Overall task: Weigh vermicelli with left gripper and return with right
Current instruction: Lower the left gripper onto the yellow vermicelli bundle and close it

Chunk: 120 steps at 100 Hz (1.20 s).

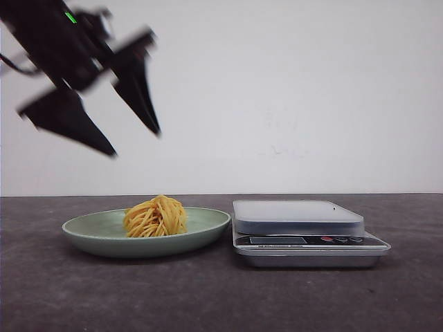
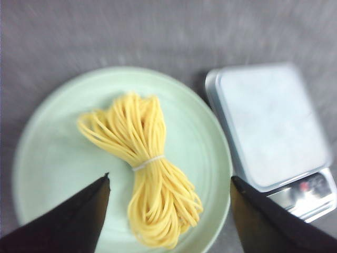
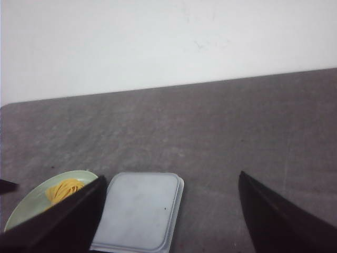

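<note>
- Front view: left gripper (image 1: 137, 143), fingers spread, high above plate (image 1: 83, 232).
- Vermicelli (image 1: 155, 216) on plate, beside scale (image 1: 297, 214).
- Right gripper (image 3: 171, 216): fingers apart, empty.

Open air is seen above the noodle nest (image 1: 155, 216), which sits mid-plate (image 1: 90, 228) with bare plate all round it. Access from 3 o'clock is limited by the scale (image 1: 304, 232), set just beside the plate rim. The scale's platform top is unobstructed. Bare table (image 1: 208, 297) lies at 6 o'clock.
</note>
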Motion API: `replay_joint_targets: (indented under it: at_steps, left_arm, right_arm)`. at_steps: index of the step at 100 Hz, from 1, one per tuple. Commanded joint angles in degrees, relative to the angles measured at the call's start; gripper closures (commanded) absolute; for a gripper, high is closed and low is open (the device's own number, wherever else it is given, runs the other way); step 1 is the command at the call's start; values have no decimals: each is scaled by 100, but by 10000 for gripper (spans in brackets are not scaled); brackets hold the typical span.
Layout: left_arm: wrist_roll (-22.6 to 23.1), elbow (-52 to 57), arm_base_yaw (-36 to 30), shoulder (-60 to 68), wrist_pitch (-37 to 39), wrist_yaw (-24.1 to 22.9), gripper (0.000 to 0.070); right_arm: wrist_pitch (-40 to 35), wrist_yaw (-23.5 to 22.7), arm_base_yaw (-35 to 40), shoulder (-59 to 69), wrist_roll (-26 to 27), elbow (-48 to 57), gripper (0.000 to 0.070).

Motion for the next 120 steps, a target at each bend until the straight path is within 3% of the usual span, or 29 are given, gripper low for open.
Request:
replay_joint_targets:
  at_steps: [1, 23, 49, 100, 105, 120]
  left_arm:
    - [-26, 238, -111, 420, -37, -90, 276]
    - [-7, 675, -319, 1375, -177, -308, 276]
    - [85, 765, -332, 1613, -109, -660, 276]
    - [22, 765, -328, 1888, -142, -660, 284]
    - [24, 765, -328, 1899, -144, -660, 340]
    - [46, 765, -328, 1899, -122, -614, 642]
  right_arm:
    - [20, -11, 15, 17, -109, 81, 194]
    - [-90, -9, 46, 17, -166, 81, 194]
    - [-232, -9, 66, 17, -197, 81, 194]
    - [-238, -9, 79, 17, -197, 81, 195]
    - [-240, -11, 79, 17, -197, 81, 195]
    - [-240, -9, 79, 17, -197, 81, 215]
